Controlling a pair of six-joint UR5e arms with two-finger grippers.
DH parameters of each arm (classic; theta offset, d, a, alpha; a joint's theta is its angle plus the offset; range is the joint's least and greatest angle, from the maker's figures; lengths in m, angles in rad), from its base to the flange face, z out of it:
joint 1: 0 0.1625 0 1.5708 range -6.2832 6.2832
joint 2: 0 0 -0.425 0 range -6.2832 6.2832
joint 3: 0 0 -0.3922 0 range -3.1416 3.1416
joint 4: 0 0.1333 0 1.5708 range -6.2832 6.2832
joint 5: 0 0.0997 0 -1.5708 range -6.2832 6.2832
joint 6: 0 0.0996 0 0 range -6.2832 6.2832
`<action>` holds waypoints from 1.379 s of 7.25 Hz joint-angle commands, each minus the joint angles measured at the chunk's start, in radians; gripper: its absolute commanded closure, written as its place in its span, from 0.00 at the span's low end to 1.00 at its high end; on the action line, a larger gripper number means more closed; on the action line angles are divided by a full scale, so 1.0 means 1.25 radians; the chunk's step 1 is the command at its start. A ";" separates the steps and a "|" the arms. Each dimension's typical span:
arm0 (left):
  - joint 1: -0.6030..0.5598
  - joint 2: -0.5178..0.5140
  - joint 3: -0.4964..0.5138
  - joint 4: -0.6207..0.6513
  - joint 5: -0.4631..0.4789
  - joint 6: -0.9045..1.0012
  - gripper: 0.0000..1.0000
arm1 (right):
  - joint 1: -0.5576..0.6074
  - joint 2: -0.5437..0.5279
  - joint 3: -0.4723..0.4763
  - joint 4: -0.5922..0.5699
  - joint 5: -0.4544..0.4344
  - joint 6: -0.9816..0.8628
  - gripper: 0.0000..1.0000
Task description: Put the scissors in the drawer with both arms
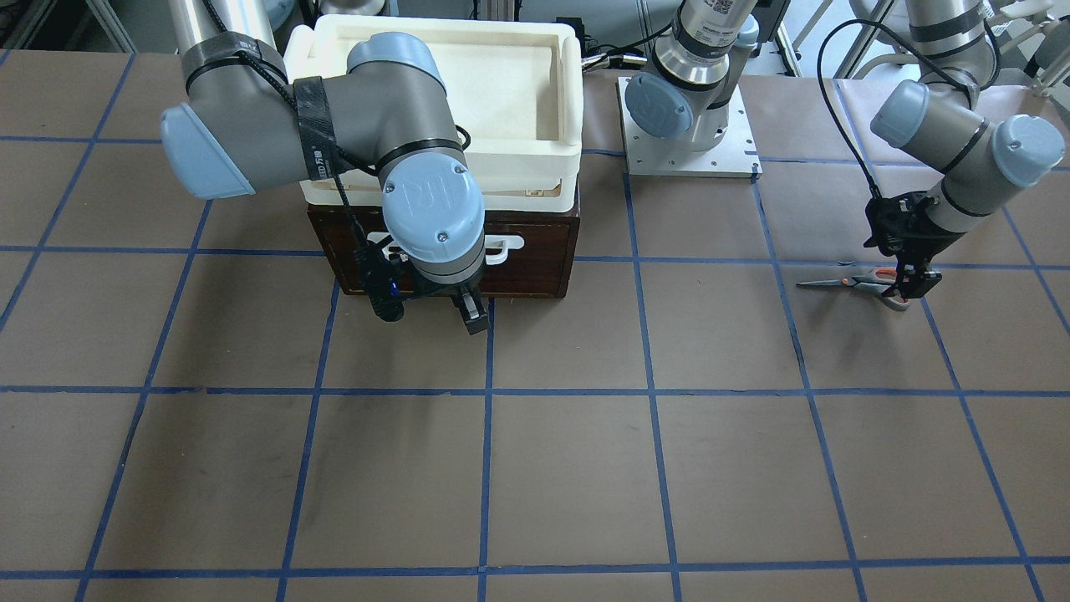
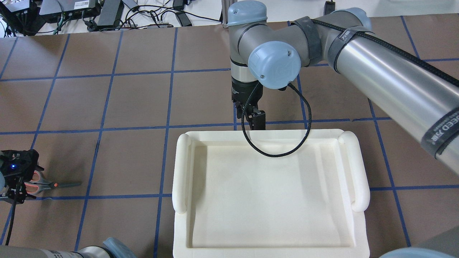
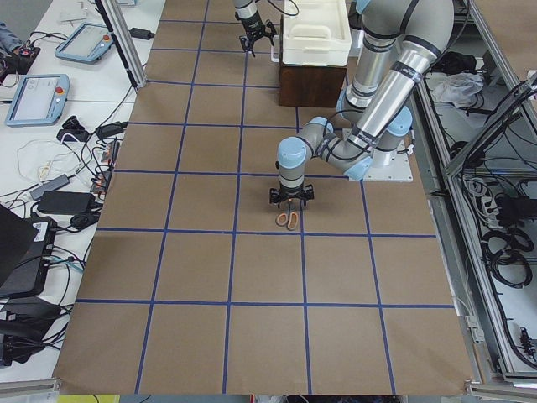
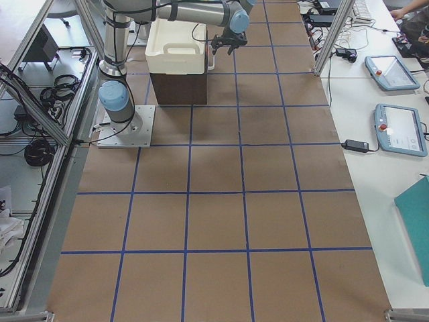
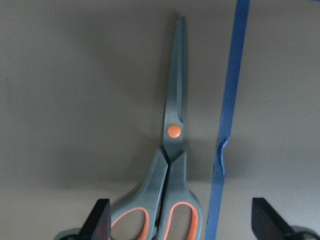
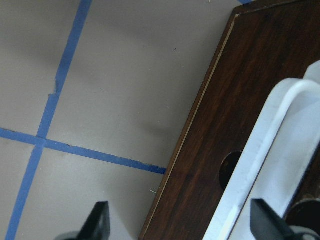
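Observation:
The scissors (image 5: 172,150) lie flat and closed on the brown table, with dark grey handles lined in orange; they also show in the front view (image 1: 844,283) and the overhead view (image 2: 45,185). My left gripper (image 5: 182,225) is open, low over the handles, one finger on each side (image 1: 909,286). The dark brown drawer (image 1: 535,259) is shut under a cream tray. My right gripper (image 6: 182,225) is open right in front of the drawer's front, and the white bar handle (image 6: 270,165) runs down toward its right finger. It also shows in the front view (image 1: 468,311).
The cream-white plastic tray (image 2: 183,172) sits on top of the drawer box and hides it from overhead. The left arm's white base plate (image 1: 690,125) stands beside the box. Blue tape lines grid the brown table.

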 commanded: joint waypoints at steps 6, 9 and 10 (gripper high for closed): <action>0.017 -0.057 -0.007 0.040 -0.037 0.080 0.01 | 0.000 0.009 0.004 0.034 -0.009 0.047 0.00; 0.017 -0.061 -0.007 0.042 -0.055 0.103 0.28 | 0.000 0.013 0.005 0.034 -0.008 0.047 0.00; 0.018 -0.061 -0.008 0.048 -0.058 0.113 0.42 | 0.000 0.022 0.010 0.044 -0.005 0.046 0.00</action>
